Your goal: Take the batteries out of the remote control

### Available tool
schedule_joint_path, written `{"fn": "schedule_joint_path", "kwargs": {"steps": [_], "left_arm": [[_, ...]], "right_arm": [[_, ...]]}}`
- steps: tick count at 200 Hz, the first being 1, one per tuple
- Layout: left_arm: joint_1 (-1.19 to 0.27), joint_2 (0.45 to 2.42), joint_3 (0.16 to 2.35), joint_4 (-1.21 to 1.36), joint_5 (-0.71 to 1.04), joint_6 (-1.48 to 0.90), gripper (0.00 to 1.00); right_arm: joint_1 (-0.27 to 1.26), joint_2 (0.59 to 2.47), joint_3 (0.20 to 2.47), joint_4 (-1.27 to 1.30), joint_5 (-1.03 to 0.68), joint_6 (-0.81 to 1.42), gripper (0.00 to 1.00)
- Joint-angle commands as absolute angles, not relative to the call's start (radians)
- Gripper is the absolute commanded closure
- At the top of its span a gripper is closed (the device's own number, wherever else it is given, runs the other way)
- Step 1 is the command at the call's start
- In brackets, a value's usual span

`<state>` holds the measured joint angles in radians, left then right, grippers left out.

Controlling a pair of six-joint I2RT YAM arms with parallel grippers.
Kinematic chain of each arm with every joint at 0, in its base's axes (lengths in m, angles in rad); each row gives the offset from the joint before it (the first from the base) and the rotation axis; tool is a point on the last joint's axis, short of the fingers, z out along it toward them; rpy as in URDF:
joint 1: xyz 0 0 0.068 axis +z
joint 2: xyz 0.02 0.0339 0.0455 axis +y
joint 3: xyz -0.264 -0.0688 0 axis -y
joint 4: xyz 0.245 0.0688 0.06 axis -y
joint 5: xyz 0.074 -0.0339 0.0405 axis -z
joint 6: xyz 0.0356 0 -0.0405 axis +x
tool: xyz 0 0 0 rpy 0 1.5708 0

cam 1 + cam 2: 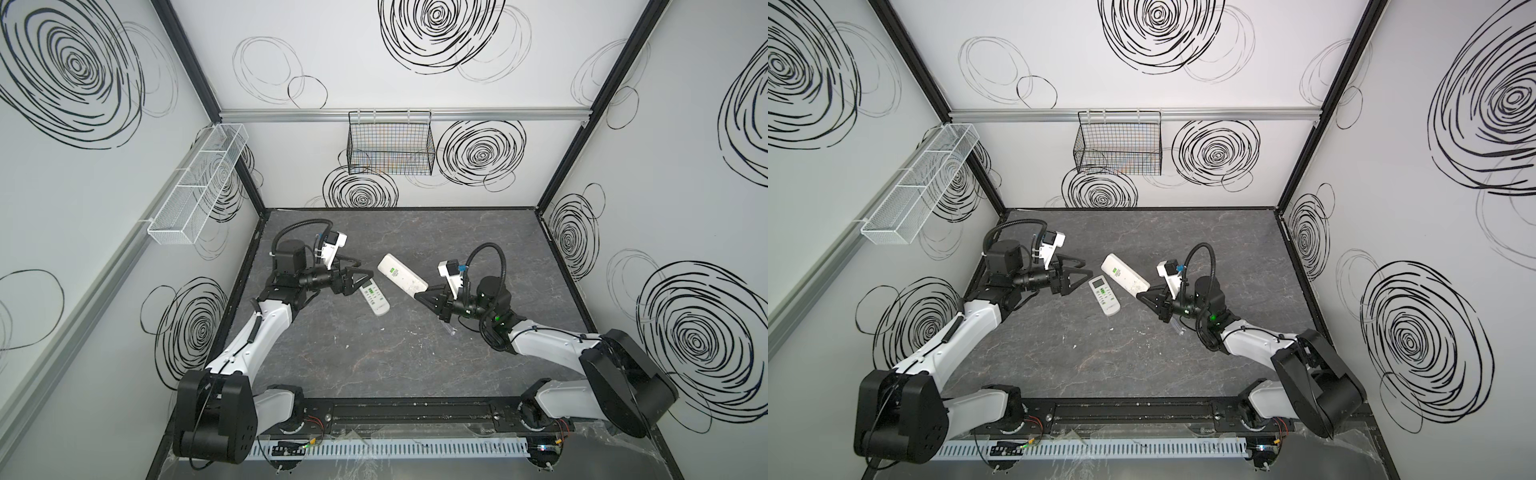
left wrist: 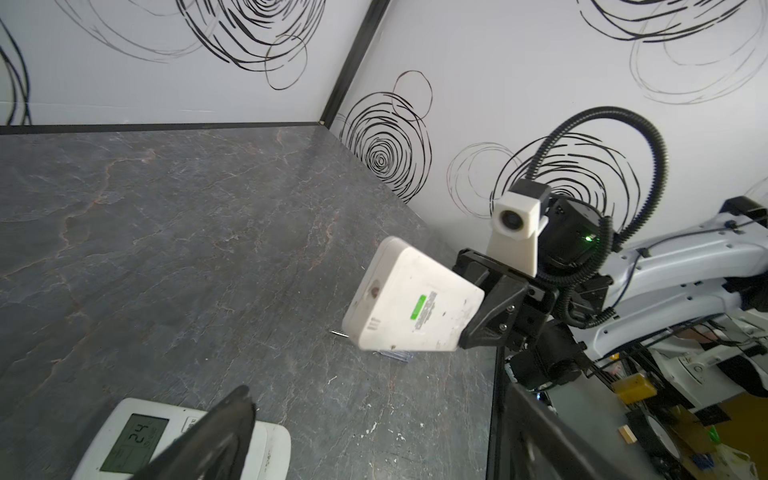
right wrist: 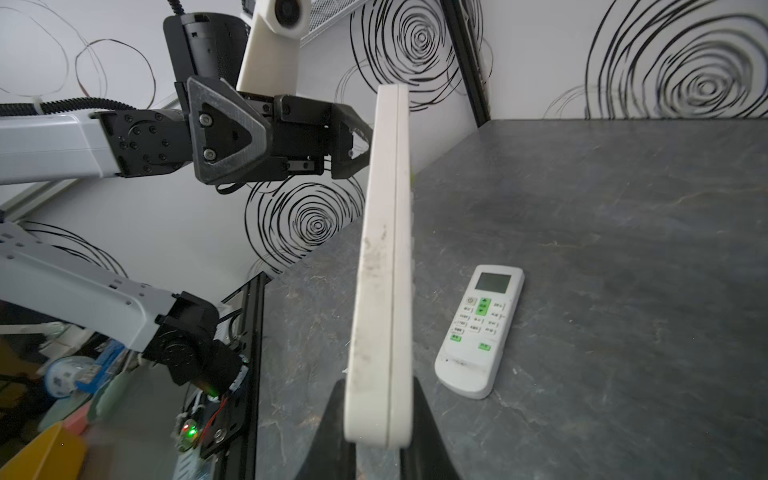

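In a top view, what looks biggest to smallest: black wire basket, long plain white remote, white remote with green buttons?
1. black wire basket
2. long plain white remote
3. white remote with green buttons
Remotes unsure: the long one is raised nearer the camera.

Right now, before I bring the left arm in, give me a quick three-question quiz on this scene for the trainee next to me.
1. True or false: the small remote lies screen-up on the table.
2. The right gripper is shut on: A) the small remote, B) the long white remote, C) nothing.
3. Fill in: the left gripper is ____.
Key: 1 true; 2 B; 3 open.
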<state>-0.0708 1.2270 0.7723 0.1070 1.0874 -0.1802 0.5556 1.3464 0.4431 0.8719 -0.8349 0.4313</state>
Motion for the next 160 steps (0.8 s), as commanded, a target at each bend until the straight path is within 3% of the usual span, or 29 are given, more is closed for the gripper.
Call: {"fn": "schedule_joint_path", "kwargs": {"steps": [1,71,96,160], "left_arm": [[-0.083,1.254,0.769,0.197,1.195,-0.195,0.04],[-0.116,1.261,0.641,0.562,1.212,-0.52,0.04],[-0.145,1.272,0.643,0.58,1.215,-0.541,0.0],[-0.178,1.276,0.635,0.505,1.198,-0.489,0.25]], "right_arm": [[0.559,1.344,0.482,0.916,-0.963,0.482,1.0],[0.592,1.394,0.517,0.939,-1.053,0.56,1.0],[0.597,1.421,0.535,0.928,-1.072,0.586,1.0],[0.589,1.454,0.551,0.988,-1.106,0.67,1.0]]}}
